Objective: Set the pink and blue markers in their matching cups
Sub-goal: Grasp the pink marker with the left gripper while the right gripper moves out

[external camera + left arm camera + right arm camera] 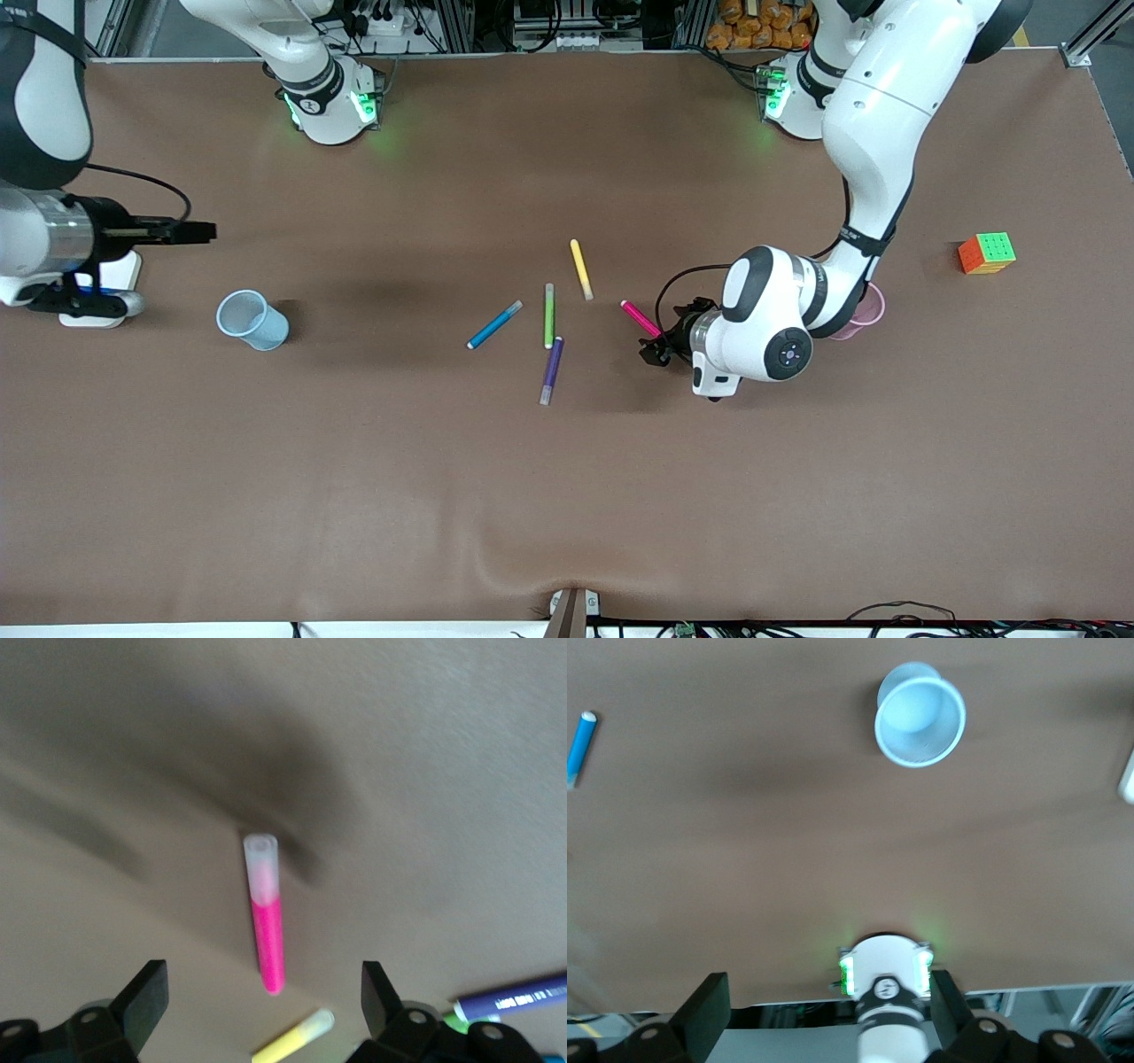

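Observation:
The pink marker (638, 316) lies on the table and my left gripper (656, 348) is low over its nearer end. In the left wrist view that gripper (263, 997) is open, its fingers (146, 997) on either side of the pink marker (267, 921) without touching it. The blue marker (494, 325) lies toward the right arm's end, beside the green pen. The pale pink cup (872, 309) stands partly hidden by the left arm. The pale blue cup (252, 321) stands near my right gripper (199, 232), which is moving, open and empty (830, 1001), with the blue cup (920, 716) below it.
A green pen (549, 315), a yellow pen (581, 268) and a purple pen (552, 369) lie around the blue marker and pink marker. A colour cube (986, 253) sits out on the left arm's side of the table. A white stand (93, 306) is under the right arm.

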Robot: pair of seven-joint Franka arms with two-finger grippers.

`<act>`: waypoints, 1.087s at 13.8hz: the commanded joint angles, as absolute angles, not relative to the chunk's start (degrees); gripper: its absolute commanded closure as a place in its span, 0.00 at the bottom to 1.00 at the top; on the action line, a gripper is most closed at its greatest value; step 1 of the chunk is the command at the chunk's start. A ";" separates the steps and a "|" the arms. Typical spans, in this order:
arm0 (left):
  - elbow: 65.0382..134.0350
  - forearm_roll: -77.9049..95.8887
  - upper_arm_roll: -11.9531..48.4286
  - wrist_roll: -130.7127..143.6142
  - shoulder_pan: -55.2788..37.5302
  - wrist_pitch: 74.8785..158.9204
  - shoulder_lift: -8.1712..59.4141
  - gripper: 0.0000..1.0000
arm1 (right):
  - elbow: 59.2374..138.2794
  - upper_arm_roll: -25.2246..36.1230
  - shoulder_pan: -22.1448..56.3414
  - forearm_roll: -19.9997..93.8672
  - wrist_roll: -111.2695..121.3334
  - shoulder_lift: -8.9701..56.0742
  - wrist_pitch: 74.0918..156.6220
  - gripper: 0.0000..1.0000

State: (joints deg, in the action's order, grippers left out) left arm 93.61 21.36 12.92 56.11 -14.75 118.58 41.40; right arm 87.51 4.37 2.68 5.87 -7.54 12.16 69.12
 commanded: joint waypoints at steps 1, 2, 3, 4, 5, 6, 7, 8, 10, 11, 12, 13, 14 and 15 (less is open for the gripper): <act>93.69 22.32 12.66 56.51 -14.59 121.37 43.06 0.11 | 93.06 5.27 5.36 7.82 -14.57 9.06 71.18 0.00; 93.69 22.32 12.66 56.51 -14.85 122.60 43.50 0.15 | 95.43 5.27 5.45 9.04 -16.50 7.75 72.24 0.00; 93.69 22.50 12.66 56.77 -14.94 123.65 44.11 0.17 | 97.97 5.27 5.45 10.88 -17.13 6.08 74.42 0.00; 93.60 22.59 12.66 56.86 -15.03 124.36 44.64 0.19 | 99.65 5.19 5.45 11.77 -18.27 4.93 75.84 0.00; 93.60 22.59 12.66 56.95 -15.03 124.97 45.17 0.22 | 100.02 5.01 5.54 12.04 -20.37 4.66 76.02 0.00; 93.60 22.59 12.66 56.95 -15.03 125.59 45.52 0.26 | 100.37 4.84 5.97 12.13 -22.74 4.66 76.11 0.00; 93.60 22.59 12.66 56.95 -15.03 125.68 45.79 0.33 | 101.33 4.83 6.93 12.13 -24.33 4.31 76.81 0.00; 93.60 22.59 12.66 56.95 -15.03 125.86 45.88 0.47 | 103.08 4.83 7.47 12.22 -25.39 3.00 78.56 0.00; 93.69 22.59 12.57 56.95 -14.94 125.86 45.88 0.84 | 108.87 4.48 8.00 12.30 -27.50 -0.25 83.38 0.00; 93.69 22.59 12.66 57.04 -14.85 125.86 45.70 0.98 | 111.51 4.31 8.61 12.74 -28.29 -1.83 85.50 0.00; 93.78 22.59 12.66 57.13 -14.68 125.86 45.53 1.00 | 112.58 4.05 8.87 13.79 -29.69 -2.80 86.91 0.00; 93.78 22.59 12.57 57.30 -14.50 125.69 45.35 1.00 | 112.50 4.04 8.88 14.41 -30.84 -2.81 87.36 0.00; 93.78 22.59 12.57 57.39 -14.33 125.34 45.09 1.00 | 112.59 4.04 8.88 14.94 -31.98 -2.81 88.06 0.00; 93.78 22.50 12.57 57.48 -14.15 124.98 44.57 1.00 | 113.55 3.96 8.88 15.55 -33.21 -2.81 89.89 0.00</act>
State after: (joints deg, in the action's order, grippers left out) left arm 93.35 22.05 12.69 56.54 -14.47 124.40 44.90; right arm 110.35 3.89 8.67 13.74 -30.31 -0.28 87.03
